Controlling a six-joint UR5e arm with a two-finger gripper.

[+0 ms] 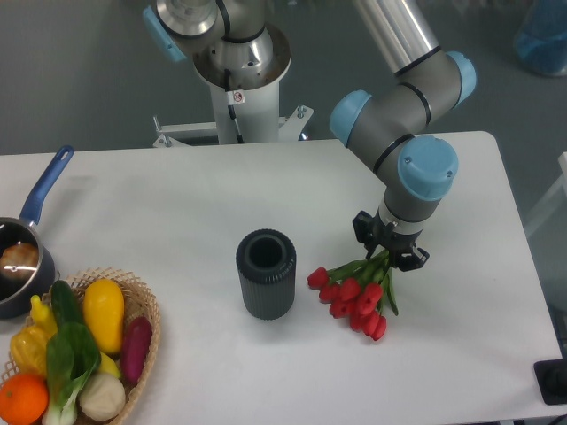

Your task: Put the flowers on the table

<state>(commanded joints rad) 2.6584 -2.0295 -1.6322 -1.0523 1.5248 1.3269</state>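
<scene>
The flowers [353, 297], a bunch of red tulips with green leaves and stems, are low down at the white table [177, 204], right of centre. Their heads point down and to the left, at or just above the tabletop; I cannot tell whether they touch it. My gripper [391, 251] is opening around the stems at the bunch's upper right end, under the arm's blue-capped wrist. The stem ends are hidden by the fingers.
A dark ribbed cylindrical vase [265, 274] stands upright just left of the tulip heads. At the front left, a wicker basket [146, 350] holds vegetables and fruit. A blue-handled pot [25, 257] sits at the left edge. The robot base [239, 80] stands behind the table.
</scene>
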